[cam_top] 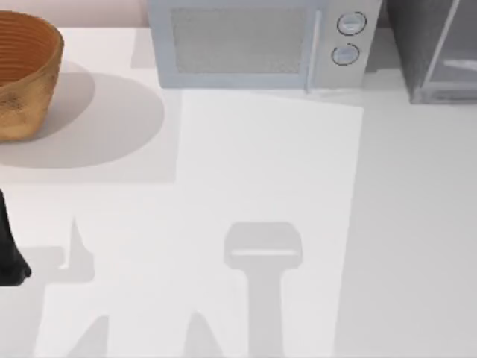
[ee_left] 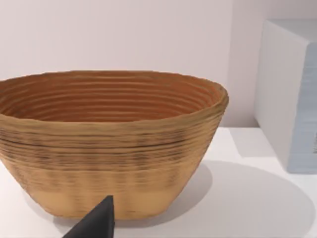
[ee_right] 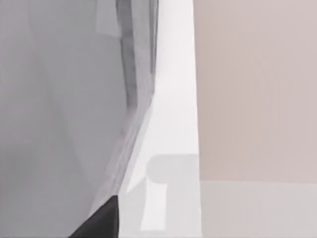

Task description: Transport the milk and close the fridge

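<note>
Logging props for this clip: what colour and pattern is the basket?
Tan-to-orange-brown woven basket with horizontal ribbed bands; the left wrist view shows it best.

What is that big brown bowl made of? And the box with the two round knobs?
The bowl looks like a woven wicker basket: ridged tan coils ring it inside and out, matte. The microwave looks like smooth painted metal or plastic, light grey, with a speckled mesh-like door window; which one is hard to tell.

Simulated kitchen counter: white table, microwave at back wall, fridge far right, woven basket far left.
</note>
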